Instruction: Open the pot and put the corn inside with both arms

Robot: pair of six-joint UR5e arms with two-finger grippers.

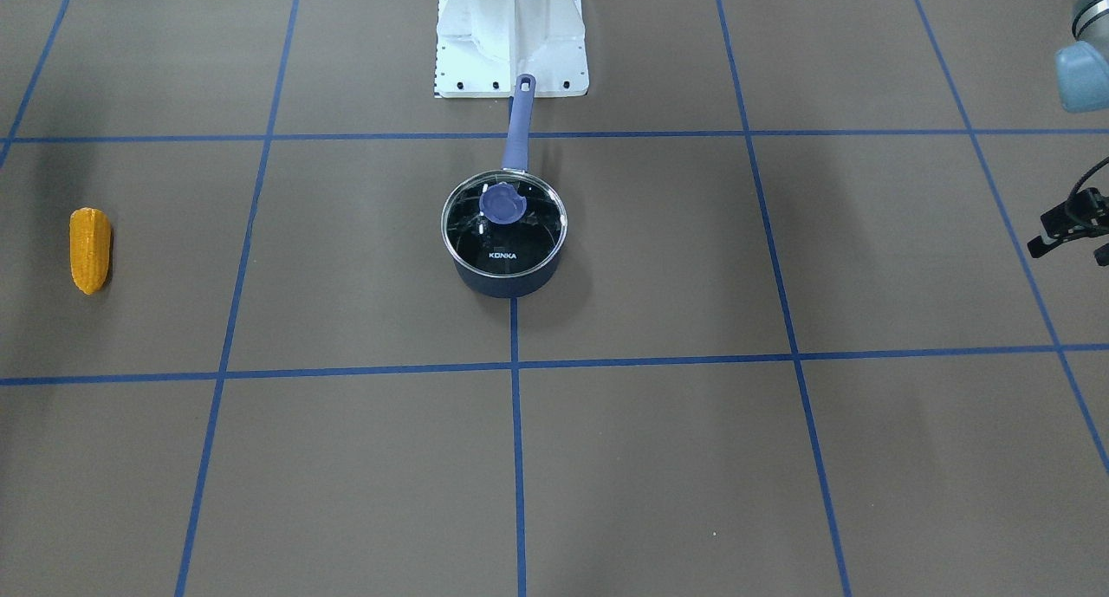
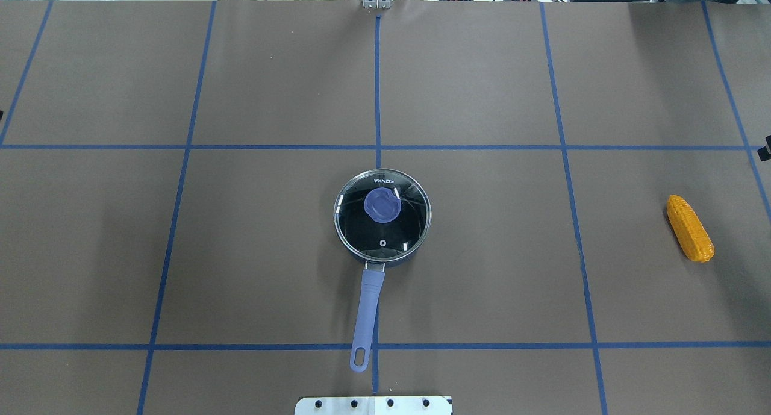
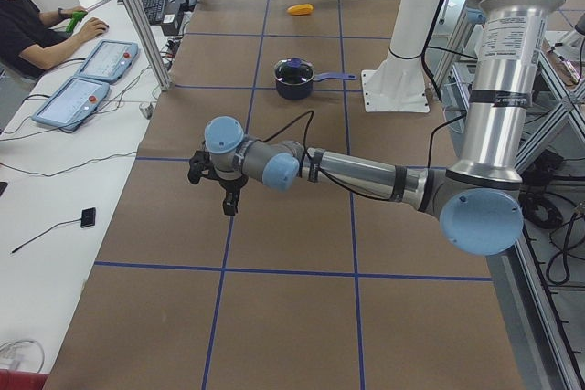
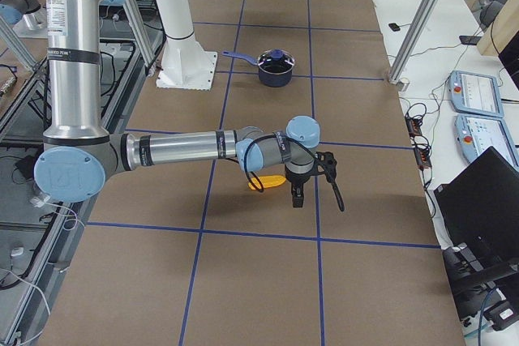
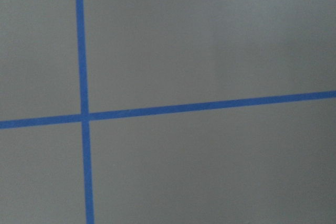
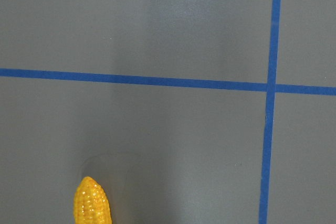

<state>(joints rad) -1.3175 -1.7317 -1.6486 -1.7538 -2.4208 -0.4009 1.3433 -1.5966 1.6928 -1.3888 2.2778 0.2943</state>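
Pot (image 1: pixel 507 283) lidded, corn (image 1: pixel 90 250) well apart — untouched

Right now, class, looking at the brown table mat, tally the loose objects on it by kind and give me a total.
pot: 1
glass lid: 1 (on the pot)
corn cob: 1
Total: 3

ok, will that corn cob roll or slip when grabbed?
The corn is round and tapered, lying on its side: a nudge would probably roll it in an arc. Bumpy kernels likely aid grip. Looks rigid.
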